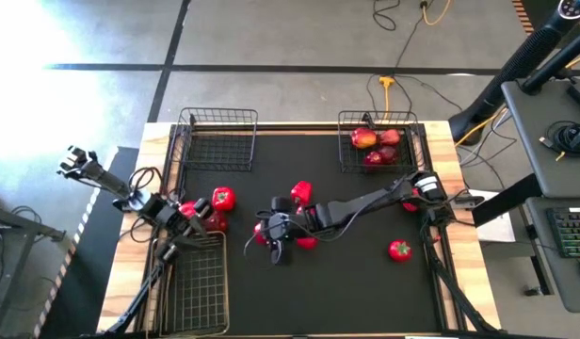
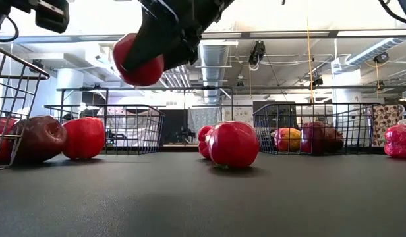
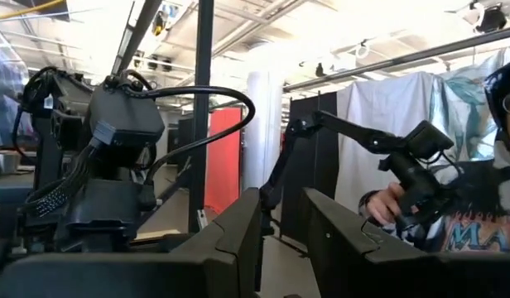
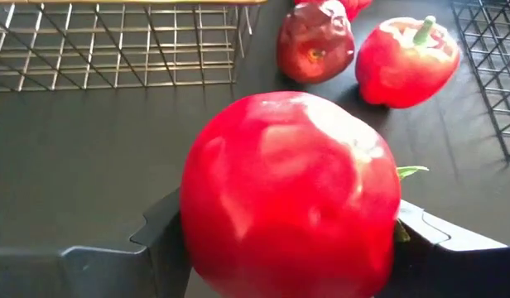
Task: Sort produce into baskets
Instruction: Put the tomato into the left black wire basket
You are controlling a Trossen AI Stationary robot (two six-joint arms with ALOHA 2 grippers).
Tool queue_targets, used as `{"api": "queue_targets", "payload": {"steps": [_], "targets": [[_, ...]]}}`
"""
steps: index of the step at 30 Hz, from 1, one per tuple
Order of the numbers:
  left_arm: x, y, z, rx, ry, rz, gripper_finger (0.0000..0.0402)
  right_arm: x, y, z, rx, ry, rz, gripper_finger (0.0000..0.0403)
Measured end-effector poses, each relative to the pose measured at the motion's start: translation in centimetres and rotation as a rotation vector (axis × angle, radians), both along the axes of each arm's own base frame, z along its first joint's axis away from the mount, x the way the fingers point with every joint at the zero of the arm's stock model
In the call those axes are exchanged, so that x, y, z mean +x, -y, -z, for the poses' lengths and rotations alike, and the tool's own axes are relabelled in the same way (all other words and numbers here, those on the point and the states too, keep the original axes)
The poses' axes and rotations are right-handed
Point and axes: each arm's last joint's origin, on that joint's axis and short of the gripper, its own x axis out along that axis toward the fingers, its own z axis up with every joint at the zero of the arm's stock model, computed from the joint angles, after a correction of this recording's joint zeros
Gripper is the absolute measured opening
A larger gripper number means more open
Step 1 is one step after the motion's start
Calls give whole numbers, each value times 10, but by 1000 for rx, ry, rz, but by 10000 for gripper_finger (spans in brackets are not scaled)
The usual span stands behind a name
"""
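My right gripper reaches toward the table's left over the black mat and is shut on a round red fruit with a bit of green top. The fruit hangs high in the low view. My left gripper is off the table's left edge, raised, open and empty. Three wire baskets stand on the table: far left, far right with several apples in it, and a longer one near left. Loose red produce lies on the mat: a tomato, a pepper and a tomato. My right gripper pinches the red fruit between its two fingers, one on each of two opposite sides. The fingers slant down from above toward the table's left. The fruit is lifted clear of the mat, its green top turned toward one finger.
A dark apple and a red pepper with a green stem lie ahead of the held fruit, between the two left baskets. More red fruit lies under my right arm and at the mat's right. A person shows in the left wrist view.
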Motion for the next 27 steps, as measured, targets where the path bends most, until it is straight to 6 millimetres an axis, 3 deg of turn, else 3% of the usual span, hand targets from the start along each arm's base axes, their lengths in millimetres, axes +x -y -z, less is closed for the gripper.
{"api": "queue_targets", "payload": {"steps": [5, 8, 10, 14, 18, 21, 24, 27], "targets": [[5, 2, 6, 50, -31, -22, 77, -1, 0, -2, -80, -4, 89, 258], [8, 4, 8, 56, -47, -29, 77, -5, 20, -10, -210, -35, 301, 258], [10, 5, 8, 56, -47, -29, 77, -8, 47, -17, -220, -57, 419, 257], [13, 7, 11, 67, -54, -40, 77, -10, 113, -17, -56, -117, 534, 258], [19, 5, 15, 49, -95, -170, 77, -12, 181, 5, 129, -185, 566, 259], [23, 4, 20, 35, -150, -289, 77, -12, 215, 29, 228, -232, 532, 260], [27, 3, 25, 37, -197, -376, 77, -2, 217, 52, 310, -240, 402, 260], [29, 2, 30, 34, -238, -461, 77, 13, 193, 68, 309, -224, 287, 260]]}}
